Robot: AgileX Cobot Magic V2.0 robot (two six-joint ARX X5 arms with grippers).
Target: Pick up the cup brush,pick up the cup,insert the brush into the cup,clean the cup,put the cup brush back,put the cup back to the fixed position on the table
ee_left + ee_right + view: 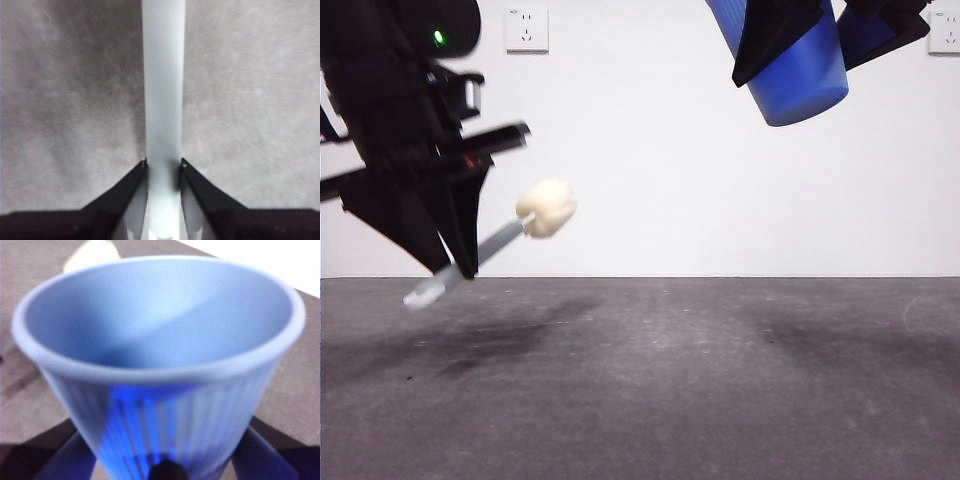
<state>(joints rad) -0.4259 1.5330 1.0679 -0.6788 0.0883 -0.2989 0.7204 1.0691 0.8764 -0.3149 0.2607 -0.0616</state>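
Progress check: left gripper (455,265) is clamped on the cup brush (510,240), held in the air over the table's (640,400) left side. Right gripper (820,35) squeezes the cup (795,75), lifted high toward the right. Both pickups look done, inserting and cleaning too; putting back is still left.

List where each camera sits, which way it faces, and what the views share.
Front view: low at table height, looking level at the wall; left gripper holds the cup brush, right gripper the cup.
Left wrist view: looks down its fingers along the brush handle.
Right wrist view: looks into the cup's mouth.
Shared: the sponge head shows in front and right wrist views.
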